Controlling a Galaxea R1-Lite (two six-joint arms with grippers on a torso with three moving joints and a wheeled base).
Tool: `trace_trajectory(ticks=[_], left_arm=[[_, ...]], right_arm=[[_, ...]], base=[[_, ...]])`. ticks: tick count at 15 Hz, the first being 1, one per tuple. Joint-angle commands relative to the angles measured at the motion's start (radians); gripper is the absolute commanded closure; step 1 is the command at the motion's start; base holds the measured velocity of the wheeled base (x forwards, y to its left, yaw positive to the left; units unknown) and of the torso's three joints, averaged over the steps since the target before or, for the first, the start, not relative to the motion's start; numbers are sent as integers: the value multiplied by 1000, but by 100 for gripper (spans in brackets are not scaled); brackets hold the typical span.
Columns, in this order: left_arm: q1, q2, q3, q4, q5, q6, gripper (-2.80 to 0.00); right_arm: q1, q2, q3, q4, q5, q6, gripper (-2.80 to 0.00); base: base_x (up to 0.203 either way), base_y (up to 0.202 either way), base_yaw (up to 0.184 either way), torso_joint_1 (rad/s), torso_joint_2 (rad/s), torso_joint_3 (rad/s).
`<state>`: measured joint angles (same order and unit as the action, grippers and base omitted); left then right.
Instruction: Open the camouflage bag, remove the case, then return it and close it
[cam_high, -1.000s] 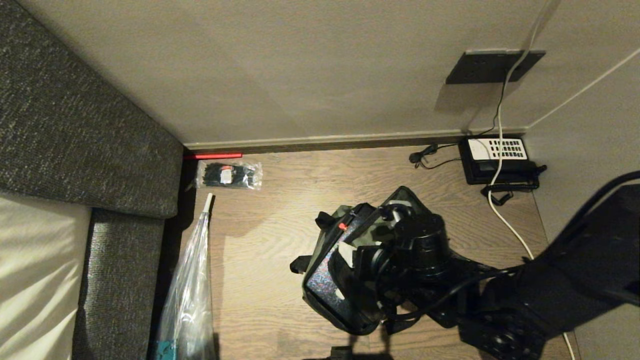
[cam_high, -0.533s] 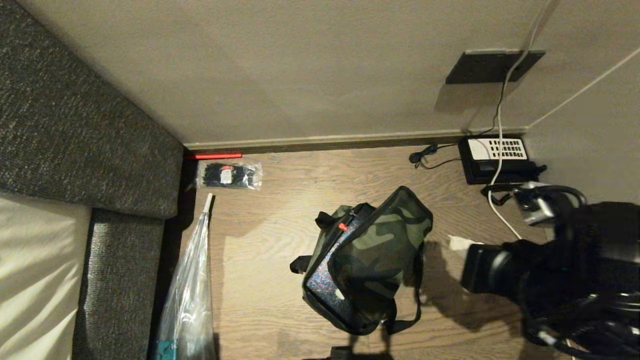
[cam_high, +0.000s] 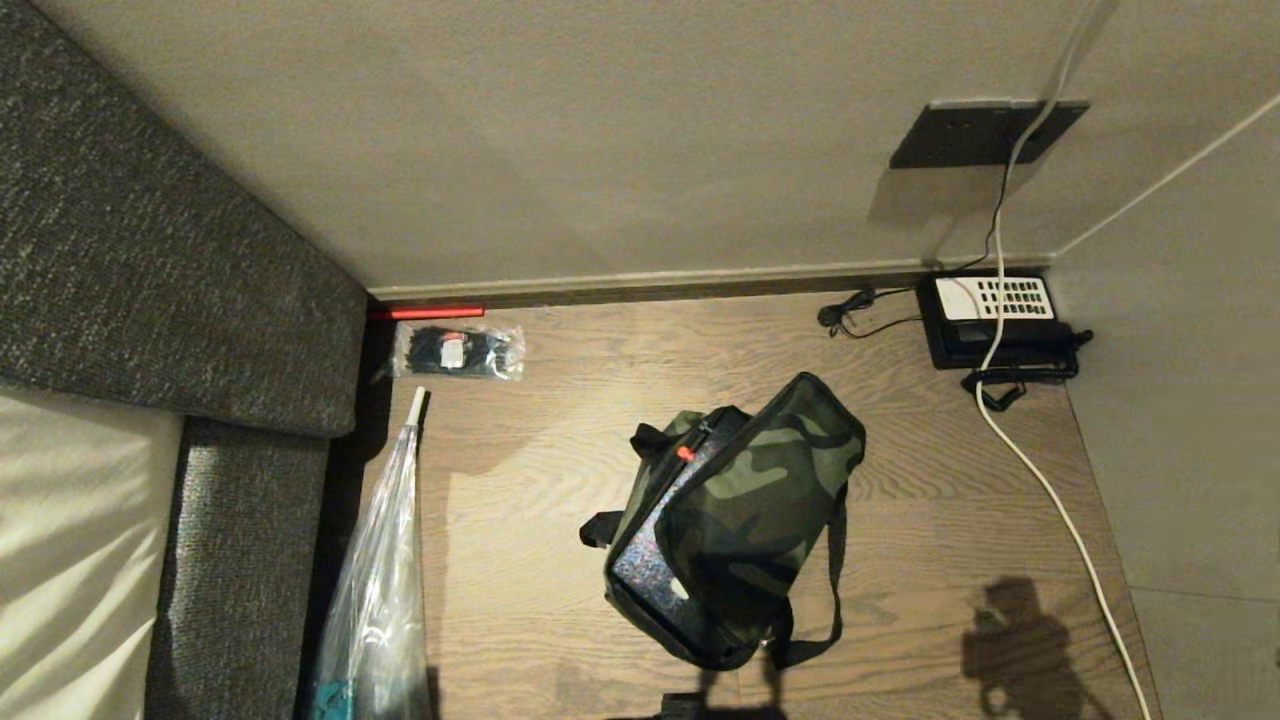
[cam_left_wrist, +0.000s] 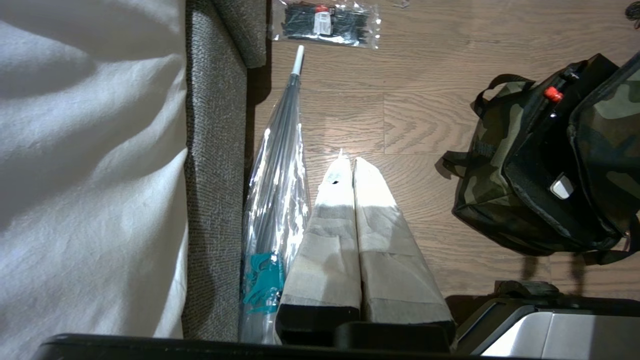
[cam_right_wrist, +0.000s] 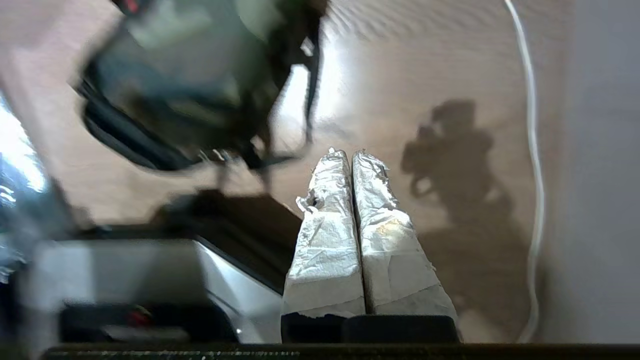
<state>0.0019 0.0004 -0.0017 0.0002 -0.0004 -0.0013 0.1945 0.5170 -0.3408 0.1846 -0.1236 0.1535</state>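
Observation:
The camouflage bag (cam_high: 770, 500) stands in the middle of the wooden floor, its black straps trailing. Its lid lies down, but the side facing left gapes. In that gap shows the black textured case (cam_high: 650, 560) with its small red latch (cam_high: 685, 452). The left wrist view shows the bag (cam_left_wrist: 605, 130), the case (cam_left_wrist: 540, 160), the latch (cam_left_wrist: 552, 93) and a pale grey handle end (cam_left_wrist: 561, 187). My left gripper (cam_left_wrist: 350, 161) is shut and empty, parked left of the bag. My right gripper (cam_right_wrist: 350, 154) is shut and empty, off to the bag's right. Neither arm appears in the head view.
A black telephone (cam_high: 995, 320) sits in the far right corner, and a white cable (cam_high: 1040, 480) runs along the floor from it. A packet of black cable ties (cam_high: 458, 350) and a plastic-wrapped umbrella (cam_high: 375, 580) lie by the grey upholstered furniture (cam_high: 150, 280).
My right arm was over the bag; it has swung off to the right and left the head view, its gripper now shut. The bag has stayed put.

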Motion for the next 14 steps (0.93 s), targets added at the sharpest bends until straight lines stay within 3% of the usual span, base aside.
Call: trace_trajectory(ticks=[1, 4, 6, 14], left_arm=[[1, -3, 0, 0, 0, 0, 0], [1, -3, 0, 0, 0, 0, 0], [0, -2, 0, 0, 0, 1, 0], [1, -2, 0, 0, 0, 1, 0]], right_arm=[[-126, -307, 155, 20, 70, -91, 0], [-173, -486, 313, -139, 114, -166, 0], [-183, -533, 356, -226, 124, -154, 0], [-184, -538, 353, -217, 117, -138, 0]], base=[[0, 0, 0, 0, 0, 0], [0, 0, 0, 0, 0, 0], [0, 0, 0, 0, 0, 0], [0, 0, 0, 0, 0, 0]])
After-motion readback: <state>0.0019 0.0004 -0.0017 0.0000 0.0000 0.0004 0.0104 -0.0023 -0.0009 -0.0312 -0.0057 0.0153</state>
